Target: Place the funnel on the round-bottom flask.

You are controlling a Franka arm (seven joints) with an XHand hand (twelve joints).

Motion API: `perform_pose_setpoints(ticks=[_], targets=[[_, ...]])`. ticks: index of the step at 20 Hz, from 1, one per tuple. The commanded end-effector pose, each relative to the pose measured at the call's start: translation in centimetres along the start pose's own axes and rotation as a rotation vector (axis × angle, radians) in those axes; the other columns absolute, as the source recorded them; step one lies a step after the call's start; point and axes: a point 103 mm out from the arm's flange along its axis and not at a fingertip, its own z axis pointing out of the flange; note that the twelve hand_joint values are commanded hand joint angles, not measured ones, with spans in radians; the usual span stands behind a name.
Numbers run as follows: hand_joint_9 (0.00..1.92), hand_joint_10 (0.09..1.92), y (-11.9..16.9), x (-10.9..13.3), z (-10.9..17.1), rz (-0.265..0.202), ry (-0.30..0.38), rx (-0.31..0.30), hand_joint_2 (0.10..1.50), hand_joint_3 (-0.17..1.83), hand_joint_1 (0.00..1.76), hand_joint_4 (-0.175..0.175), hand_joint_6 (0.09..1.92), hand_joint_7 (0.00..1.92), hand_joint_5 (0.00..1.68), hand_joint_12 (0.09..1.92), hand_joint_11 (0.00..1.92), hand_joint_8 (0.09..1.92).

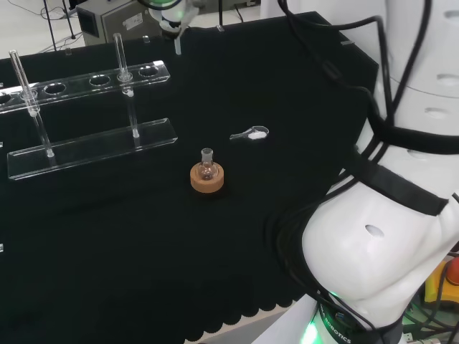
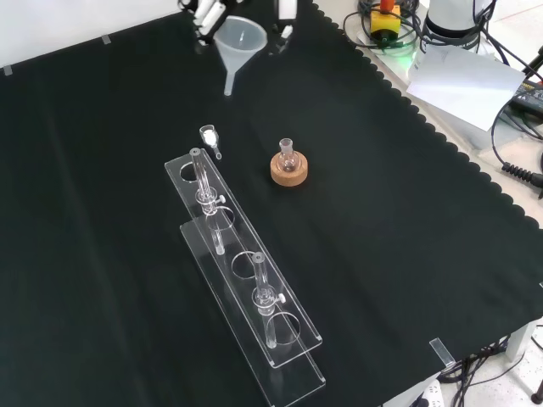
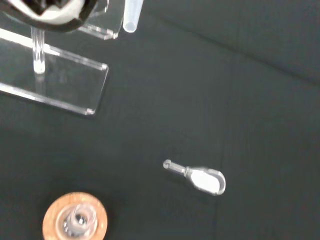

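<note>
At the top of the front view, left of centre, the hand [image 2: 204, 15] holds a clear funnel [image 2: 240, 42] above the black cloth [image 2: 407, 220], its black and white fingers [image 2: 284, 12] closed on either side of the funnel's wide mouth, with the stem pointing down toward the cloth. In the head view the hand [image 1: 168, 13] sits at the top edge, left of centre, with the funnel's stem [image 1: 178, 44] just below it. The round-bottom flask [image 2: 288, 156] stands upright in a cork ring [image 2: 288, 171] near the middle of the front view, lower in the frame than the funnel and well apart from it. A small clear scoop [image 2: 209, 138] lies on the cloth to the left of the flask, just beside the upper end of a clear test-tube rack [image 2: 246, 280] (two glass tubes stand in it). In the wrist view the funnel's stem tip [image 3: 131, 17] shows at the upper left, the scoop [image 3: 200, 178] lies right of centre, and the flask in its cork ring [image 3: 75, 219] sits at the lower left.
</note>
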Motion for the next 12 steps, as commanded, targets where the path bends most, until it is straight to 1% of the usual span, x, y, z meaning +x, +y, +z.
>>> perform_pose_setpoints(ticks=[1,4,7,12], targets=[[1.01,0.62,-3.7,-0.1,2.7,0.022,0.047,0.037,0.74,0.7,0.86,-0.036,0.91,0.68,0.67,1.27,0.55,0.78],[1.01,0.62,-4.5,0.2,4.1,0.025,0.05,0.055,0.75,0.7,0.86,-0.036,0.91,0.68,0.67,1.27,0.55,0.78],[1.01,0.62,-4.9,0.8,5.6,0.026,0.038,0.073,0.75,0.7,0.86,-0.037,0.91,0.68,0.67,1.27,0.56,0.78],[1.01,0.63,-4.6,1.4,8.0,0.016,0.038,0.111,0.76,0.7,0.85,-0.037,0.91,0.68,0.68,1.27,0.57,0.78]])
